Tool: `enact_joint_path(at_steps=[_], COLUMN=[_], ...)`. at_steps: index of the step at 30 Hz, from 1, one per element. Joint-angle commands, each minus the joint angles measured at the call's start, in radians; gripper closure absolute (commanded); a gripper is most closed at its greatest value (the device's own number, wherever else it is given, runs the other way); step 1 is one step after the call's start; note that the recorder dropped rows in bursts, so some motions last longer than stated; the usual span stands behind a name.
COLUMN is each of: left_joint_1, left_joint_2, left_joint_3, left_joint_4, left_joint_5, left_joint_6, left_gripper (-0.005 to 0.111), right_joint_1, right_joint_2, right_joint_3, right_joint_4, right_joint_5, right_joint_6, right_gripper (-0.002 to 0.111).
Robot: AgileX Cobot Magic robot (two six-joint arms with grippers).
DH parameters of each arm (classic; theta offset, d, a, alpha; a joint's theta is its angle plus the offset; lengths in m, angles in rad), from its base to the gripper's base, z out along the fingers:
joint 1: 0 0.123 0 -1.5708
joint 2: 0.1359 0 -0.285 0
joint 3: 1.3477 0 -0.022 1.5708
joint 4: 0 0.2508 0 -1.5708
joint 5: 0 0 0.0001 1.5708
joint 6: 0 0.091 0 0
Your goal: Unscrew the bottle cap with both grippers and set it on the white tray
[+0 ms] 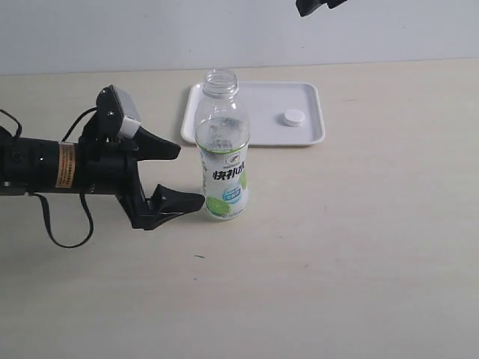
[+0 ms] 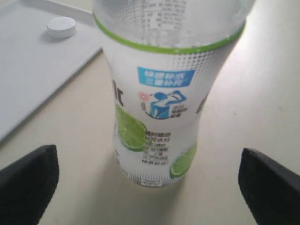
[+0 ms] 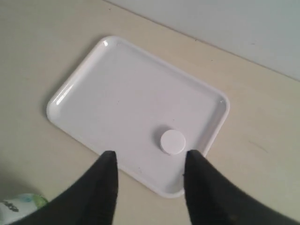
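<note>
- The bottle cap (image 1: 293, 118) is off the bottle and lies on the white tray (image 1: 254, 101), toward the tray's right end in the exterior view and clear of the rim.
- The cap sits flat with its round face up, so its short axis points straight up. Whether it's the closed top or the open side facing up, I can't tell.
- The right gripper (image 3: 151, 157) hangs high above the tray. Its jaws are apart with nothing between them, and the cap is down on the tray below, not touching either finger. In the exterior view only a bit of this gripper pokes in at the top edge.
- The bottle (image 1: 222, 149) stands upright on the table (image 1: 359, 239) just in front of the tray. Its long axis is vertical and the open neck points up.
- The left gripper (image 1: 190, 176) comes in from the left, level with the bottle's lower half. Its jaws are spread wide and let go of everything.
- In the left wrist view the bottle sits centred ahead of the gap, and both fingers (image 2: 28, 183) are clear of its sides.
- The tray lies flat with its long side running left to right in the exterior view.
</note>
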Motion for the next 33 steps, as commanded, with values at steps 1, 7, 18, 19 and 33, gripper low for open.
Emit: enact_joint_path(at_steps=[1,7,18,19,33], left_joint_1=[0.032,0.032,0.032,0.032,0.032], left_joint_2=[-0.054,-0.101,-0.210,-0.225,-0.614], left_joint_3=[0.009,0.009,0.037,0.051,0.342], left_joint_4=[0.092,0.097,-0.069,-0.147,-0.952], left_joint_5=[0.000,0.021,0.117,0.136,0.183], left_joint_6=[-0.116,-0.183,-0.208,-0.203,0.226], left_gripper=[0.012,0.076,0.107,0.107,0.107], right_joint_1=[-0.004,-0.002,-0.002,-0.002,-0.002], right_joint_2=[-0.030,-0.075,-0.337,-0.372,-0.884], right_joint_3=[-0.003,0.080,0.581,0.627,1.057], right_joint_4=[-0.002,0.016,0.066,0.066,0.047], right_joint_5=[0.056,0.102,-0.359,-0.396,-0.813], right_joint_6=[0.017,0.017,0.010,0.010,0.016], right_gripper=[0.094,0.108,0.108,0.108,0.108])
